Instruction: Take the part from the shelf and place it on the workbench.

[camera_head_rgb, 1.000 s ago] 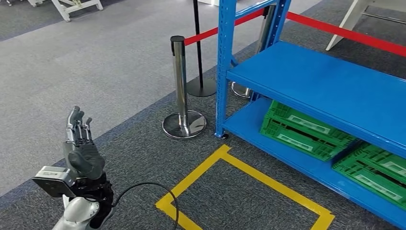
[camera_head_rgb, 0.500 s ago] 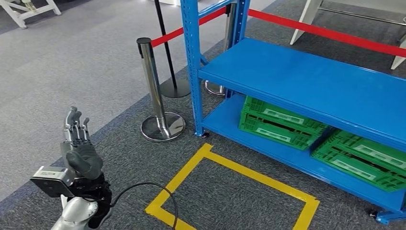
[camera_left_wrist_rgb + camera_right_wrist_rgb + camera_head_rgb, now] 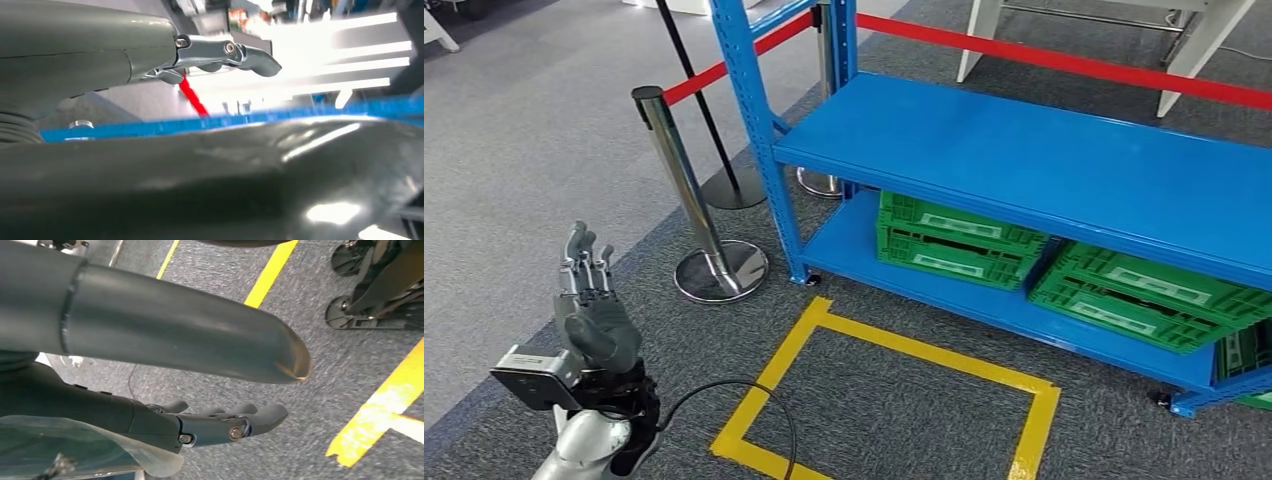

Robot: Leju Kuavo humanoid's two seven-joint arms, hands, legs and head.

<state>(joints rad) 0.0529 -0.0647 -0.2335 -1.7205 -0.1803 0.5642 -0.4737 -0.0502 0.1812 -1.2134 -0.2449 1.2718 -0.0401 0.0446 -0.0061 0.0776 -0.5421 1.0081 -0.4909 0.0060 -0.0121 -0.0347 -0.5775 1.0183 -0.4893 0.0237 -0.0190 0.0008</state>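
the shelf (image 3: 1024, 160) is a blue metal rack filling the upper right of the head view, standing on dark grey carpet. its broad upper board runs from the centre top toward the right edge. a blue upright post rises at its left corner near the top centre. on the lower board, in the right middle of the frame, green plastic crates (image 3: 964, 245) sit side by side, partly tucked under the upper board.
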